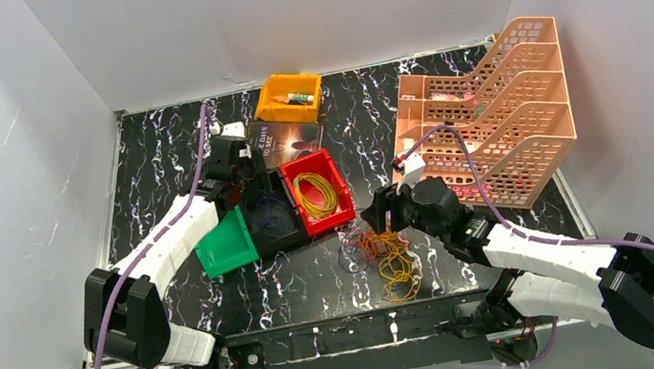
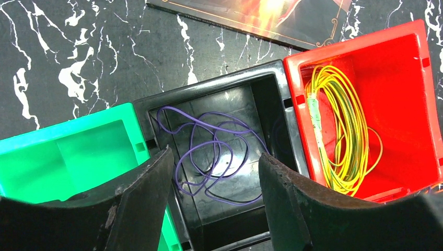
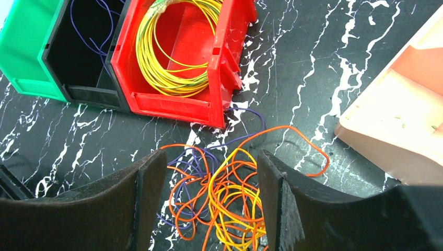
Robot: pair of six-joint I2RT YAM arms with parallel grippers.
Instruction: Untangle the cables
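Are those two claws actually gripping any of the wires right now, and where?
Neither holds anything. The left gripper hangs open over the purple cable in the black bin; the right gripper hangs open over the tangled cables on the table.

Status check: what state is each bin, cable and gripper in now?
Green bin, nothing visible inside.
Black bin, holds a loose purple cable.
Red bin, holds a coiled yellow cable.
Tangled cables, knotted together on the table.
Left gripper, open above the black bin.
Right gripper, open over the tangled cables.
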